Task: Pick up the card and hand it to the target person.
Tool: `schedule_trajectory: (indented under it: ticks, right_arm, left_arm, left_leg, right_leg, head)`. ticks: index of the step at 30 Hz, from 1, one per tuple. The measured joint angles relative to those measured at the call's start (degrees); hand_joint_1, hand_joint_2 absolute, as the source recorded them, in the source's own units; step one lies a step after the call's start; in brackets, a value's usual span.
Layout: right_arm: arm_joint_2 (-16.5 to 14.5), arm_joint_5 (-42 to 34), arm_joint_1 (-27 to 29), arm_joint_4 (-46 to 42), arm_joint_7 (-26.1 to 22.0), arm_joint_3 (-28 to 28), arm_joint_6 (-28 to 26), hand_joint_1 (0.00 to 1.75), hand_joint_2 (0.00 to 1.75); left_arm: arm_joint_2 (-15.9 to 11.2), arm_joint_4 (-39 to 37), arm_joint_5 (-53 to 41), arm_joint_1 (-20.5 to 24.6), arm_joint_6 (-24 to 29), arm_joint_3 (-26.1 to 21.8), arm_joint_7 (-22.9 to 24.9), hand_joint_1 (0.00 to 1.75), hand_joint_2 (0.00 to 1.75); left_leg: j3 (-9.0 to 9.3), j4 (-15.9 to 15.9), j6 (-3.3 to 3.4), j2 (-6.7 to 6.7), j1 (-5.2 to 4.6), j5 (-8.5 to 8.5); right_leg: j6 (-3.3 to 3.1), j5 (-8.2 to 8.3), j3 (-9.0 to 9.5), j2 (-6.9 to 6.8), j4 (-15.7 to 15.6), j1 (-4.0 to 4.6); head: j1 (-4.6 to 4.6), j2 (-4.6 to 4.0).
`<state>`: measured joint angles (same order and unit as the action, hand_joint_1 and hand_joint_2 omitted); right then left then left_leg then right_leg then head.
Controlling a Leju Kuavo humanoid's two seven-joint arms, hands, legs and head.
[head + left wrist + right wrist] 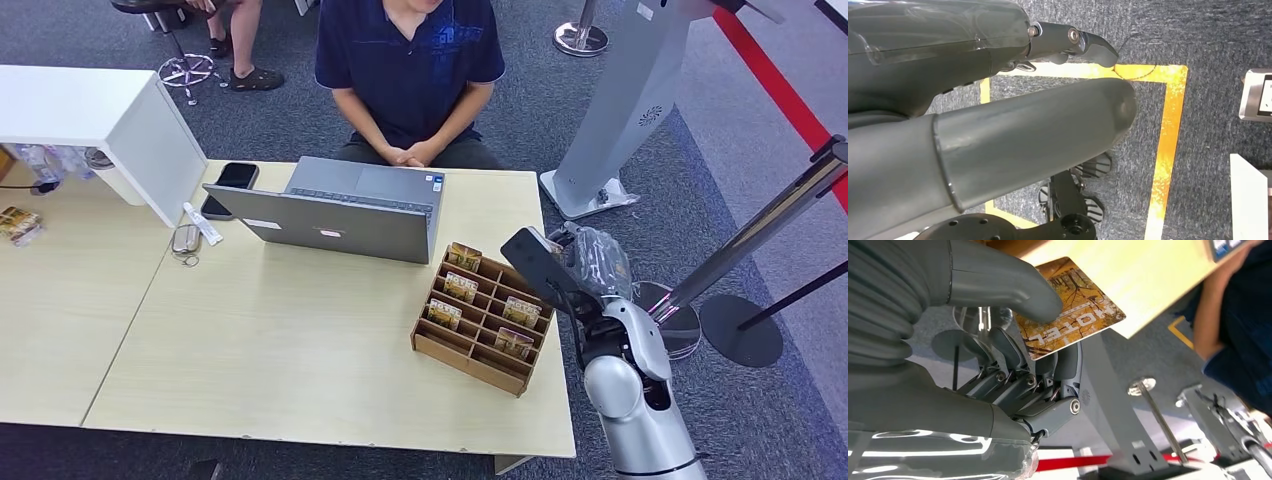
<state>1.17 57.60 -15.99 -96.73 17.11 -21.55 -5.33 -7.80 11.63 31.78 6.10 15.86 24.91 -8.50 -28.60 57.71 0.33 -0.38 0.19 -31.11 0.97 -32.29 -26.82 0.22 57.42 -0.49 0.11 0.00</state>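
My right hand (1013, 365) pinches a card (1073, 310) between the thumb and the fingers; the card is printed with autumn trees and the word HOTEL. In the head view that hand (590, 262) is raised just off the table's right edge, beside a wooden card box (465, 355) that holds more cards (461, 287). A person in a dark blue shirt (410, 60) sits at the table's far side with hands clasped (410, 155). My left hand (1023, 125) hangs over the carpet with thumb and fingers stretched out, holding nothing.
An open grey laptop (340, 215) stands mid-table facing the person, with one phone (237, 175) to its left. A white cabinet (100, 110) stands at the left. A grey kiosk stand (630, 100) and barrier posts (740, 250) are to the right. Another person's legs (235, 40) show at the back.
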Motion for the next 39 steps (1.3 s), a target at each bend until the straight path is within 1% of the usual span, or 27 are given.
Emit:
schedule_trajectory:
  ticks: [6,14,20,24,27,30,35,39]
  right_arm:
    - [0.0,-0.1,0.1,-3.6,-0.1,0.3,0.0,1.54,1.75]
    - [0.0,-0.2,0.3,-5.8,-0.1,0.8,-0.1,1.54,1.75]
    - [0.0,-2.6,0.2,-7.7,-1.2,1.5,-2.2,1.71,1.75]
    - [0.0,-5.4,-0.9,-8.2,-1.5,1.7,-2.7,1.71,1.75]
    - [0.0,-5.9,-2.4,-7.4,-3.6,2.0,-6.0,1.71,1.75]
    - [-0.2,-5.6,-4.4,-5.1,-6.2,2.5,-10.4,1.68,1.75]
    - [-1.9,-6.7,-7.3,1.7,-11.0,3.1,-16.7,1.69,1.75]
    - [-3.4,-7.4,-9.3,7.8,-13.3,3.3,-19.9,1.67,1.75]
  left_arm:
    - [0.0,0.0,0.0,0.0,0.1,-0.4,0.1,0.0,0.0]
    - [0.0,0.0,0.0,0.0,0.0,-0.7,0.1,0.0,0.0]
    - [0.1,0.0,-0.4,0.0,0.0,-0.7,0.1,0.0,0.0]
    - [0.1,0.0,-1.0,0.0,-0.1,-0.7,0.0,0.0,0.0]
    - [0.1,0.0,-1.8,0.0,-0.6,-0.7,0.0,0.0,0.0]
    - [0.4,0.0,-2.6,0.0,-0.5,-0.7,-0.2,0.0,0.0]
    - [1.1,0.0,-3.8,0.1,-0.6,-0.6,-0.8,0.0,0.0]
    - [1.4,0.0,-4.4,0.1,-0.7,-0.6,-1.1,0.0,0.0]
  left_leg:
    - [0.0,0.0,0.0,0.01,0.0,0.0]
    - [0.0,0.0,0.0,0.01,0.0,0.0]
    - [0.0,0.0,0.0,0.01,0.0,0.0]
    - [-0.01,0.0,0.0,0.01,0.0,0.0]
    - [-0.03,0.0,0.0,0.0,0.0,0.0]
    - [-0.03,0.0,0.0,0.0,0.0,0.0]
    - [-0.04,0.0,0.0,-0.01,0.0,0.0]
    - [-0.05,0.0,0.0,-0.02,0.01,0.0]
  right_leg:
    - [0.0,0.0,0.0,0.0,0.0,0.0]
    - [0.0,0.0,0.0,0.0,0.0,0.0]
    - [0.0,0.0,0.0,0.0,0.0,0.0]
    - [0.0,0.0,0.0,0.02,0.0,0.0]
    - [0.0,0.0,0.01,0.01,0.0,0.0]
    - [0.0,0.0,0.01,0.01,0.0,0.0]
    - [0.0,0.0,0.01,0.01,0.0,0.0]
    - [0.0,0.0,0.0,0.0,0.0,0.01]
  head:
    - [0.0,0.0]
    - [-0.01,0.0]
    - [0.01,0.0]
    - [0.01,0.0]
    - [-0.01,0.0]
    - [-0.01,0.0]
    - [0.01,0.0]
    - [-0.01,0.0]
